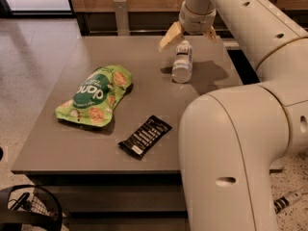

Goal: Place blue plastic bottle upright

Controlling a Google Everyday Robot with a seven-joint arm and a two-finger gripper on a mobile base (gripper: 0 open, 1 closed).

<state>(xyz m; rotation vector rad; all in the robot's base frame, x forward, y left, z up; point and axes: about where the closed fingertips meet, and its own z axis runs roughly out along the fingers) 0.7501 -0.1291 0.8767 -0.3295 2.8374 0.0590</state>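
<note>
The blue plastic bottle (182, 62) is a small clear bottle with a white cap and a white label. It lies on its side at the far right of the grey table (57, 148), its cap pointing away and its base toward the camera. My gripper (190, 34) hangs just above the cap end. It is open, with one tan finger (171, 34) to the left of the cap and the other to the right. It holds nothing.
A green snack bag (94, 96) lies left of centre. A black snack bar (145, 136) lies near the front edge. My large white arm (231, 148) covers the table's right front. A black wire basket (24, 211) stands on the floor at lower left.
</note>
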